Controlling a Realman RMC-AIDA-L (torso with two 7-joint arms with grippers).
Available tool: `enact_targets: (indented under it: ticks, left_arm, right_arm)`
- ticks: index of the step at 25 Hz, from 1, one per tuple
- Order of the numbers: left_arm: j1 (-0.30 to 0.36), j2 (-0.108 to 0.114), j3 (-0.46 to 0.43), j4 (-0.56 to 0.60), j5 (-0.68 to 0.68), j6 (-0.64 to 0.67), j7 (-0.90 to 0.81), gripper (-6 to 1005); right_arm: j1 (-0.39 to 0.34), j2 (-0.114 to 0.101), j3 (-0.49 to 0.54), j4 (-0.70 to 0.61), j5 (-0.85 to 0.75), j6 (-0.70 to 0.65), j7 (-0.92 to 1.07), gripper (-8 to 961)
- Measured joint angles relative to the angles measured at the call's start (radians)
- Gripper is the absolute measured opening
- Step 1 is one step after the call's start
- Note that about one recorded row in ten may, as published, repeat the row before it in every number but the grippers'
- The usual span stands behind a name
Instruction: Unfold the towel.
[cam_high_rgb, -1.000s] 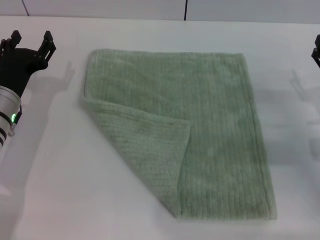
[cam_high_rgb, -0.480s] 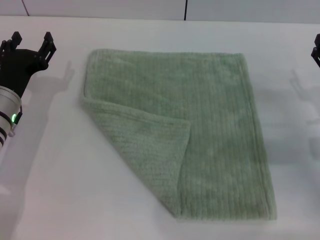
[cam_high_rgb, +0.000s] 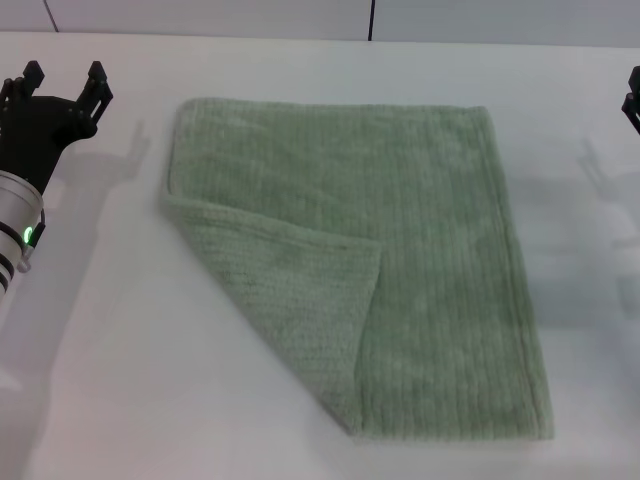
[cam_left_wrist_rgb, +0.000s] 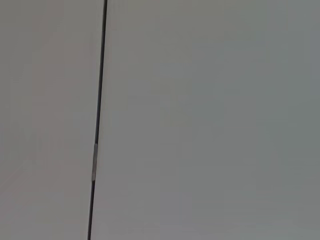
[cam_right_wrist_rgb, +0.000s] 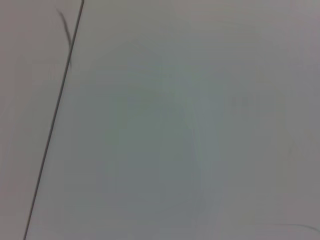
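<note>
White table (cam_high_rgb: 110, 380) carries the towel (cam_high_rgb: 430, 220) flat at centre, its near-left corner folded over onto itself. Left gripper (cam_high_rgb: 62, 84) well left of it, fingers spread, empty. Right gripper (cam_high_rgb: 634, 100) at far right edge, empty; cannot tell whether it is open or closed.

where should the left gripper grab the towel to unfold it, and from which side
Grip the tip of the folded-over flap, the corner lying on top near the middle of the towel. It is the only free, doubled layer. The left gripper, open beside the towel, could probably come from above and draw it toward the near-left.
</note>
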Motion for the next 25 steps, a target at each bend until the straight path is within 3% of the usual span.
enact_targets:
  ticks: [25]
  left_arm:
    - [-0.002,0.002,0.006,-0.002,0.000,0.001,0.002,784]
  right_arm:
    - [0.009,0.000,0.000,0.000,0.000,-0.014,0.005,833]
